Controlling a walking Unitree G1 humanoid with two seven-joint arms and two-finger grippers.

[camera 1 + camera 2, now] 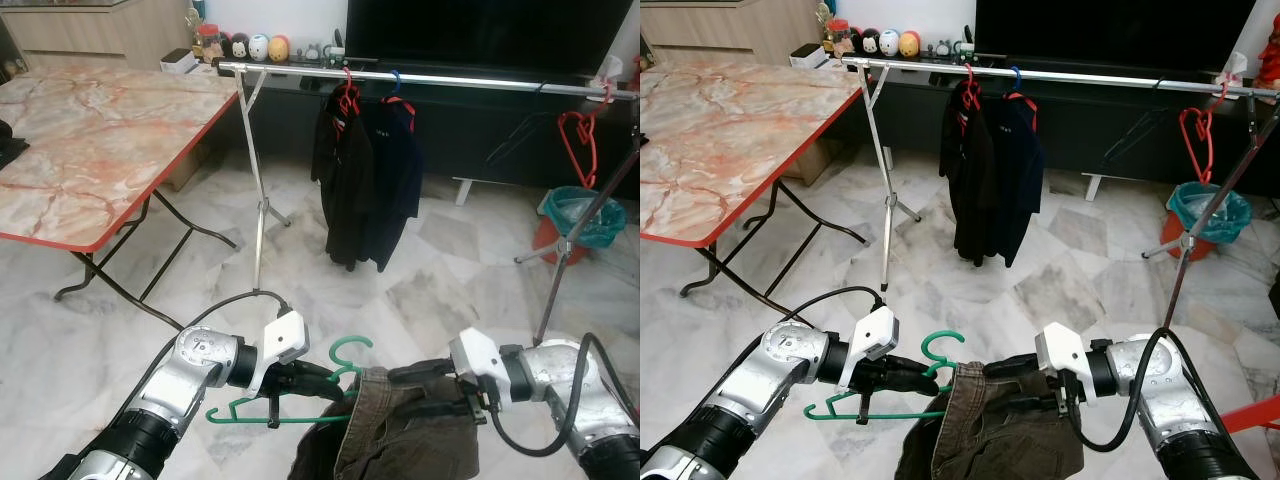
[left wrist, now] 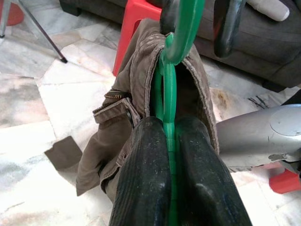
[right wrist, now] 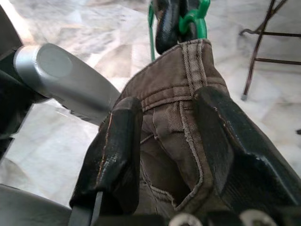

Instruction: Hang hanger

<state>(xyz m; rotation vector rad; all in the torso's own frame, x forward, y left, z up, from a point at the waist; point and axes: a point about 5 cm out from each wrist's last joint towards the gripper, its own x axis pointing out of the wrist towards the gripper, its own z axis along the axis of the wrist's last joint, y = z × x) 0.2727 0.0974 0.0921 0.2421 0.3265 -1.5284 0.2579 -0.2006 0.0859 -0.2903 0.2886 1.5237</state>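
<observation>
Both silver arms reach inward, low over the marble floor (image 1: 440, 260). The left gripper (image 2: 170, 141) has its black fingers pressed together on the thin green plastic hanger (image 1: 300, 395). The right gripper (image 3: 164, 141) is open at the stitched waistband of the brown cotton trousers (image 1: 410, 430) draped on that hanger. Beyond stands a metal clothes rail (image 1: 430, 76) holding dark garments (image 1: 362, 175).

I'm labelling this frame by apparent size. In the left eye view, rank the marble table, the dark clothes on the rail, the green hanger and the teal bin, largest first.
1. marble table
2. dark clothes
3. green hanger, though nearness to the camera inflates it
4. teal bin
</observation>
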